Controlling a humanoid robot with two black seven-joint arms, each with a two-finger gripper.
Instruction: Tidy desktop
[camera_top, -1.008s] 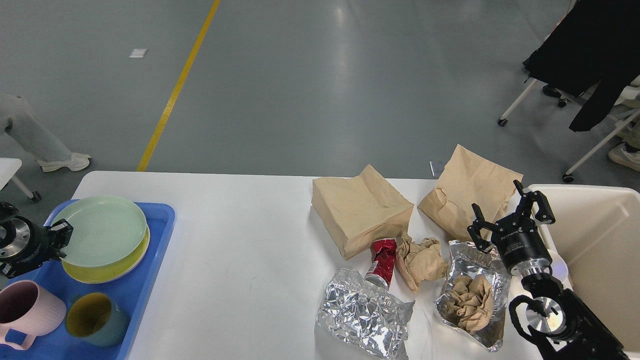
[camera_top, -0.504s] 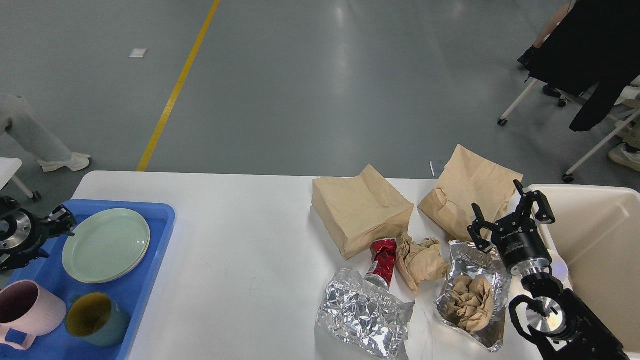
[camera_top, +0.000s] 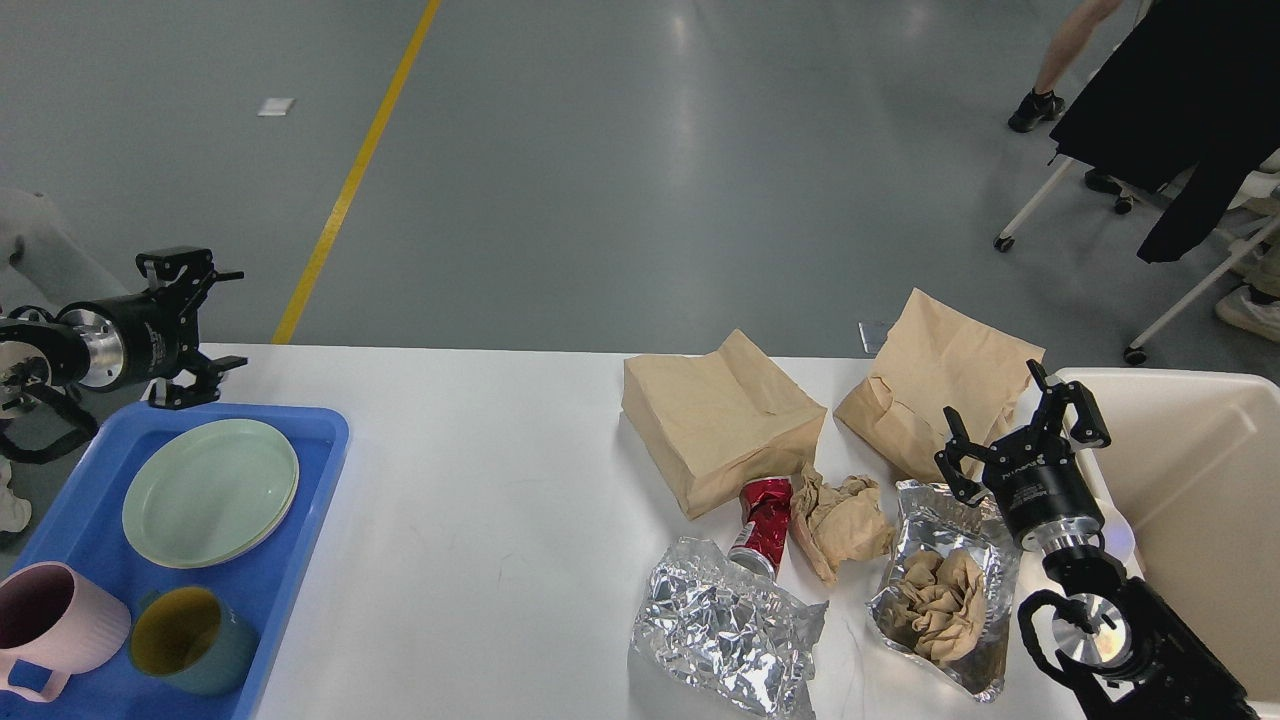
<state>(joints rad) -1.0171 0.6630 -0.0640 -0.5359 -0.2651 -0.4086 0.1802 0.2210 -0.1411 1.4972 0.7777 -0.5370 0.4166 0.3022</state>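
Counter: the large white rectangular tabletop with rounded corners (camera_top: 480, 470) fills the lower half of the head view and runs left to right; it is the thing to be tidied.
Litter: all on the right half. Two tan paper bags (camera_top: 722, 418) (camera_top: 930, 380) lie at the back, a crushed red drink can (camera_top: 765, 523) and a crumpled brown paper wad (camera_top: 840, 520) sit in front of them, a crinkled silver foil sheet (camera_top: 725, 630) lies nearest, and an open foil wrapper holding brown paper (camera_top: 945, 590) lies by the right edge.
Cream plastic bin (camera_top: 1190, 470): at the right end of the counter, just beside the litter.
Blue plastic tray (camera_top: 300, 470): at the left end, carrying stacked pale green plates (camera_top: 210, 490), a pink mug (camera_top: 55, 620) and a teal cup (camera_top: 190, 635).
Right hand (camera_top: 1020, 430): fingers spread, empty, raised over the gap between the right paper bag and the foil wrapper.
Left hand (camera_top: 200, 325): fingers apart, empty, raised by the counter's far left corner, behind the tray.
Deciding relation: the litter lies directly below and to the left of the right hand, with the bin on its other side; the left hand is well apart from it. The right arm looks better placed for the next pickup.
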